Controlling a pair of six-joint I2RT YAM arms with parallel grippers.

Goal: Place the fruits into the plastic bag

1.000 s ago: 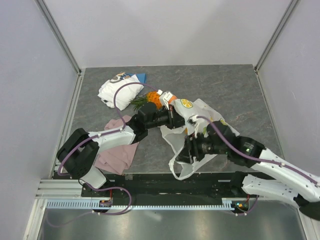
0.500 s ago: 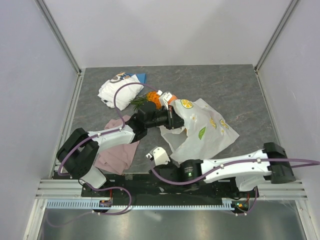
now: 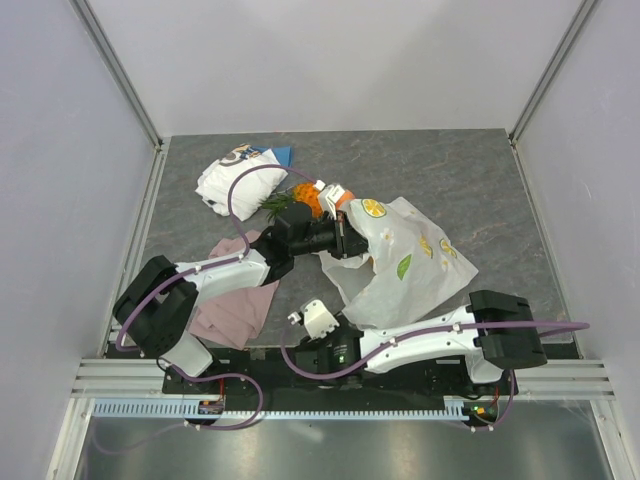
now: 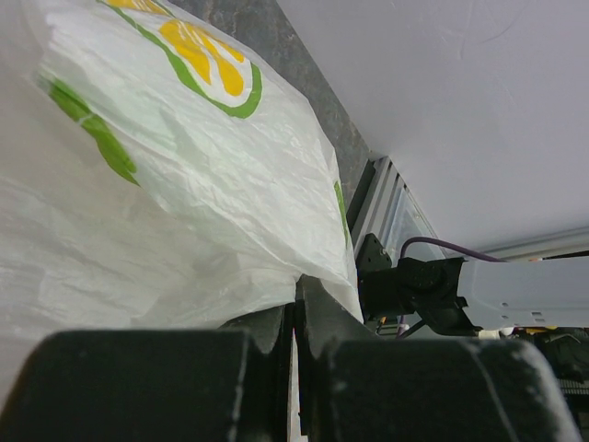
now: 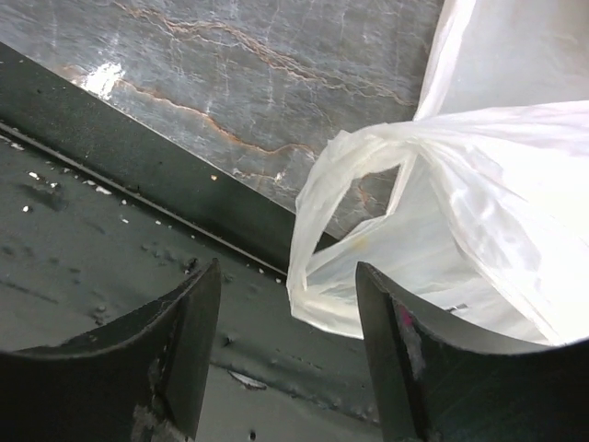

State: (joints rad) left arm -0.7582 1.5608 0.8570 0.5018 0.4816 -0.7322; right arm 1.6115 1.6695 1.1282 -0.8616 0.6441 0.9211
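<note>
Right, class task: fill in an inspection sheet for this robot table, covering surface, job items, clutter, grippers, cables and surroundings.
Surface: dark grey marbled tabletop.
Job's things: plastic bag held up by its edge, right of centre; pineapple beside its far-left corner, not inside; another fruit partly seen behind the left gripper.
Clutter: white cloth far left, blue item under it; pink cloth near left.
Grippers: left gripper shut on the bag's edge; right gripper open, empty, by the bag's near edge.
Cables: purple cables along both arms, one looping over the white cloth.
Surroundings: pale walls, metal frame posts.
</note>
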